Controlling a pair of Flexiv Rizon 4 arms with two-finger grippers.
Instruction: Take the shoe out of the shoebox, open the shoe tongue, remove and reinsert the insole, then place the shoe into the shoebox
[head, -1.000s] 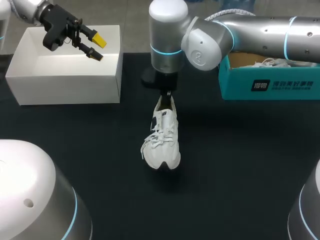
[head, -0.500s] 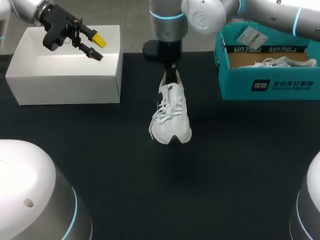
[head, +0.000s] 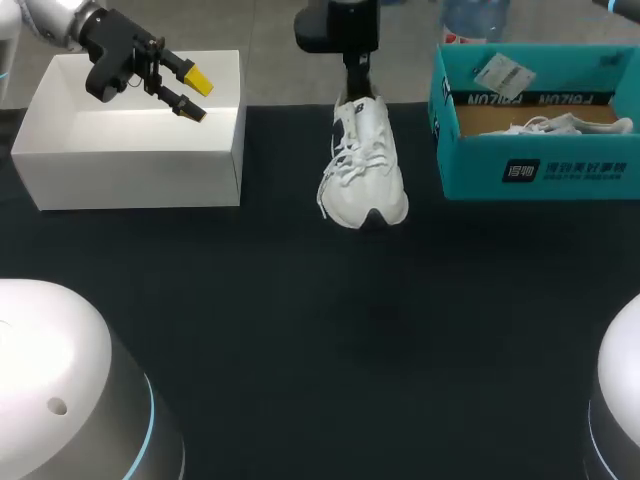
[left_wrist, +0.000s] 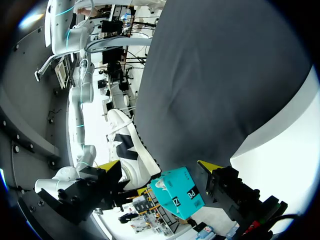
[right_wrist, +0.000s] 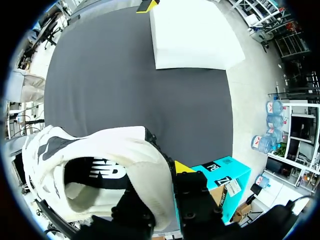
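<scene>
A white sneaker hangs roughly level above the black table, just left of the teal shoebox. My right gripper comes down from the far edge and is shut on the shoe's heel. In the right wrist view the heel wall of the sneaker sits pinched in the right gripper, with the shoebox beside it. A second white shoe lies inside the shoebox. My left gripper hovers open over the white box, holding nothing. The left wrist view shows the sneaker and the shoebox far ahead.
The white open box stands at the table's far left, also seen as the white box and the white box in the wrist views. The black table stretches bare in front of the hanging shoe.
My right arm has lifted the sneaker off the table and carried it away from me and to the right, toward the teal shoebox. The left arm has stayed put.
</scene>
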